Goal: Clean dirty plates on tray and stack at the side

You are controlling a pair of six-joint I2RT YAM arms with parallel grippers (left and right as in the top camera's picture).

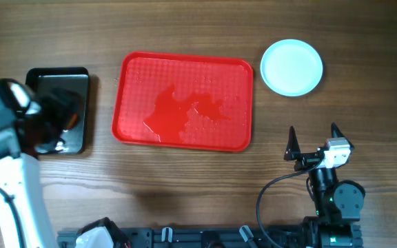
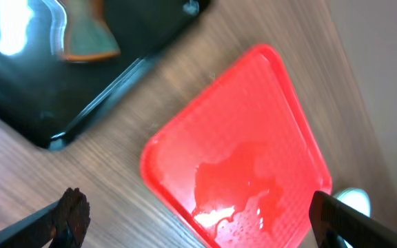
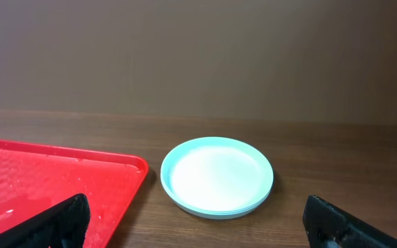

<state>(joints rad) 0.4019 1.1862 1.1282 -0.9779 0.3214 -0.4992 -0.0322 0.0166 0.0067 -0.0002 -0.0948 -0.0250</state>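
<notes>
One red tray (image 1: 136, 76), stacked plates (image 1: 292, 67) beside

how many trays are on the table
2: the red tray in the middle, and the black tray to its left, partly under the left arm.

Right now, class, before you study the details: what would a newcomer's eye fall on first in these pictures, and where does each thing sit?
The red tray dominates the middle of the table, holding only a shining wet patch. To its right, off the tray, the pale plates sit stacked. At the far left, a glossy black tray lies partly under the left arm.
</notes>
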